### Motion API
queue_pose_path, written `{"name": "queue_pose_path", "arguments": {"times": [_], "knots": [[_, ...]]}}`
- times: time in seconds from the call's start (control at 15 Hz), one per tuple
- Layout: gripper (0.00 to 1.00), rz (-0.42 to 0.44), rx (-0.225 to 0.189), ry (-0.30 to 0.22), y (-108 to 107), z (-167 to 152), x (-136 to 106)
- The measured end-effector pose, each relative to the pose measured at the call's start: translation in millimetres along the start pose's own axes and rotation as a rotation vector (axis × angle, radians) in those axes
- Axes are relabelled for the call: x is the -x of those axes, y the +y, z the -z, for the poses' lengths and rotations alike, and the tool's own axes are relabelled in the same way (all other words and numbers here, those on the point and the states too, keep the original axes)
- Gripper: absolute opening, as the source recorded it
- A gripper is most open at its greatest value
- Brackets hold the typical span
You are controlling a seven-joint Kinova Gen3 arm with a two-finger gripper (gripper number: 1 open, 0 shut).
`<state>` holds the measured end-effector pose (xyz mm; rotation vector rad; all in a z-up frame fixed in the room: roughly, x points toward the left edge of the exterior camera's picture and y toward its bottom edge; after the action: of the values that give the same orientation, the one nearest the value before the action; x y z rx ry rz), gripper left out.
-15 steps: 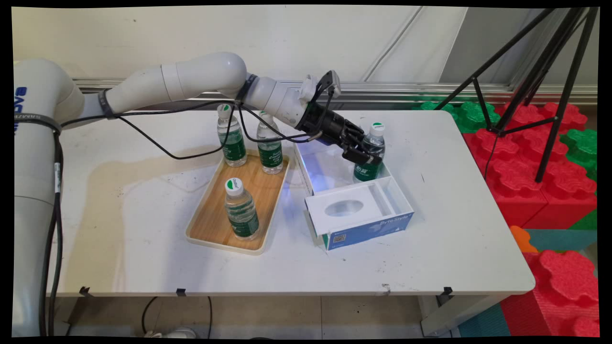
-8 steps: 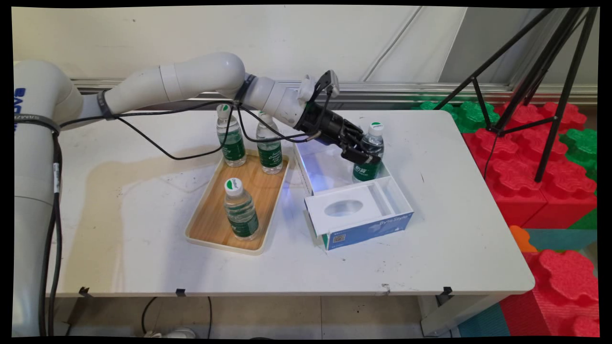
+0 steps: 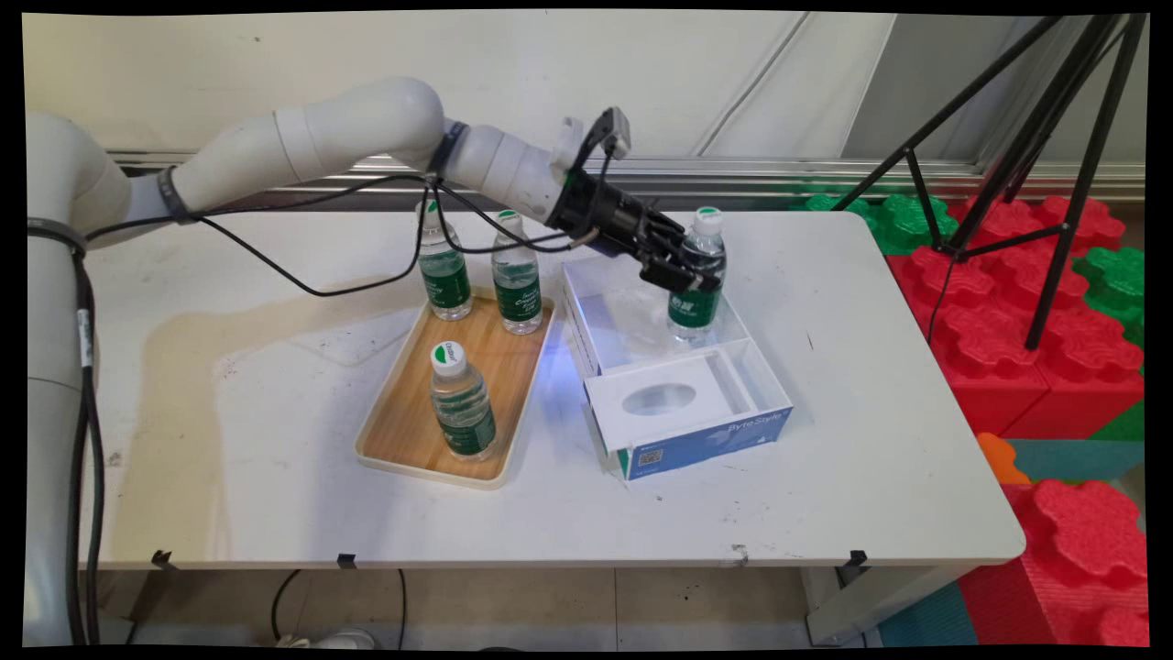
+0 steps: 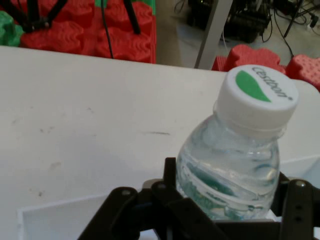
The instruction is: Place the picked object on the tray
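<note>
A: My gripper (image 3: 689, 272) is clamped round the upper body of a water bottle (image 3: 696, 280), fingers closed in on both sides of it. In the hand view the white cap with its green leaf mark (image 4: 260, 90) stands just above my linkage, the ribbed clear body (image 4: 227, 175) wedged between the black links.

B: And where's that bottle sitting?

A: It's upright in my grip, over the open white box (image 3: 664, 367), at the box's far right corner. I can't tell whether its base touches the box floor or hangs just clear of it.

B: What's closest to you beyond that?

A: Below my fingers, the box's clear back compartment; nearer the table's front edge, its white insert with an oval cut-out (image 3: 659, 399) and a blue front face. Off to the arm's side, just beside the box, a wooden tray (image 3: 412, 431) carries three more bottles: two at its far end (image 3: 443, 266) (image 3: 516, 275), near my wrist and under the cables, and one alone toward the tray's near end (image 3: 462, 403).

B: Farther out?

A: Past the table's end, red and green foam blocks (image 3: 1008, 302) and a black tripod (image 3: 1054, 137).
</note>
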<state>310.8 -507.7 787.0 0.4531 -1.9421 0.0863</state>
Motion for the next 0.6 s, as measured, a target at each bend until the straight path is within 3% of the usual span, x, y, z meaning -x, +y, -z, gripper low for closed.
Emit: {"name": "queue_pose_path", "arguments": {"times": [0.6], "knots": [[0.00, -0.010, -0.013, 0.057, -1, 41, -26]]}}
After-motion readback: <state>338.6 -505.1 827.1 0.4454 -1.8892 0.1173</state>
